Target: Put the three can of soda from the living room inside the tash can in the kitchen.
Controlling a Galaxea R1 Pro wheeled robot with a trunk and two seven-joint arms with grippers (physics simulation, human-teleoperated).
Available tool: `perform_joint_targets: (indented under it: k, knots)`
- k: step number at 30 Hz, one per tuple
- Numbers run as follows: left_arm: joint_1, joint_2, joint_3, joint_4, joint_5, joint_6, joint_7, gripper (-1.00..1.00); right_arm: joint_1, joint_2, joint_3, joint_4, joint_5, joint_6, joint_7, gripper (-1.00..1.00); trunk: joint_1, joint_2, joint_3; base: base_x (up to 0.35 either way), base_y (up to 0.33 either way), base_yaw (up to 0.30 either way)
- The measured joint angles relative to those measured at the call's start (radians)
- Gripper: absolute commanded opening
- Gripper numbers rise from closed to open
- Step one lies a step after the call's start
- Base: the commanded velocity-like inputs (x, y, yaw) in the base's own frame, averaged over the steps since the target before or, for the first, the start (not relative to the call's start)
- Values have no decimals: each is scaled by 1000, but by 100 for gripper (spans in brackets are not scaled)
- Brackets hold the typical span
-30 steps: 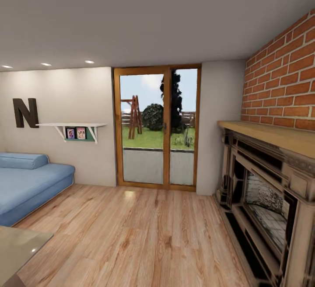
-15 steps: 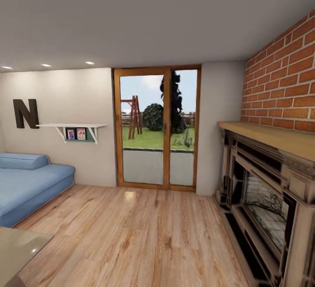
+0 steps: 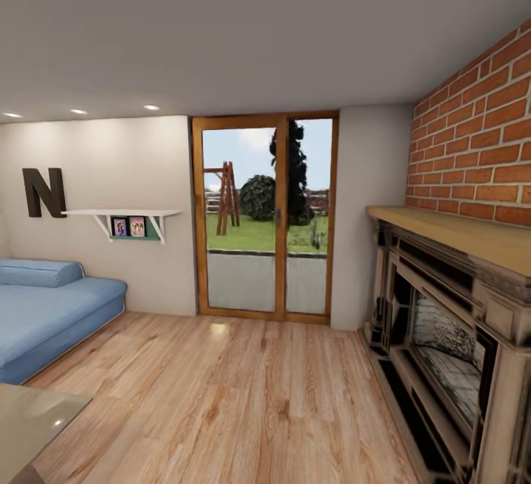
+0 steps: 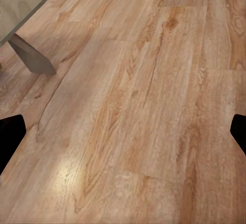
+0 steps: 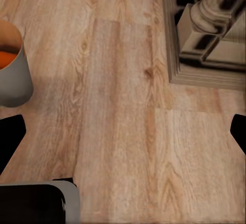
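In the right wrist view the tash can point(image 5: 11, 78) stands on the wood floor, pale grey outside and coppery inside, cut off by the frame edge. Something bright orange point(image 5: 6, 58) sits inside it; I cannot tell if it is a can of soda. My right gripper point(image 5: 123, 137) is open above bare floor beside the bucket, with its black fingertips point(image 5: 10, 134) far apart. My left gripper point(image 4: 123, 131) is also open over the floor, holding nothing. This is the living room, with the blue sofa point(image 3: 44, 314) at the left.
A corner of the glass coffee table point(image 3: 29, 414) is at the lower left, and its leg point(image 4: 31, 57) is near my left gripper. A fireplace point(image 3: 457, 322) under a red brick wall point(image 3: 479, 144) lines the right side. A glass patio door point(image 3: 265, 218) is straight ahead across the wood floor.
The head view has shifted down by a few pixels, so the camera moved slightly. Nothing in the room has moved.
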Motion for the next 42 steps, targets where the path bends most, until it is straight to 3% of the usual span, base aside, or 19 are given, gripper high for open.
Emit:
perform_joint_targets:
  k: [4,5,10,13,19,23,28,34,42]
  knots:
    - [0,0,2,0,3,0,0,100,6,1,0,0,0,17,-28,100,-15,28,13,0,0,0]
    - [0,0,3,-1,5,0,0,100,8,2,1,-3,-1,67,-46,100,-19,35,16,0,0,0]
    - [-1,-1,9,-1,5,0,3,100,9,6,0,-19,-3,148,-60,100,-31,56,25,0,0,0]
    - [-6,-2,14,-1,4,2,9,100,6,25,0,-55,-6,177,-63,100,-31,56,25,0,0,0]
    - [-11,-6,11,-1,3,115,7,100,1,39,-3,-74,-9,192,-66,100,-31,56,25,0,0,0]
    - [-13,-8,9,-1,2,144,5,100,0,40,-3,-78,-9,194,-67,100,-31,56,25,0,0,0]
    - [-15,-8,9,-1,1,153,3,100,-1,45,-2,-77,-6,194,-63,100,-31,56,25,0,0,0]
    - [-20,-8,6,-10,2,157,3,100,-2,104,2,-76,-3,194,-54,100,-31,56,25,0,0,0]
    - [-27,-8,7,-11,0,157,3,100,-3,125,3,-77,-4,194,-53,100,-31,56,25,0,0,0]
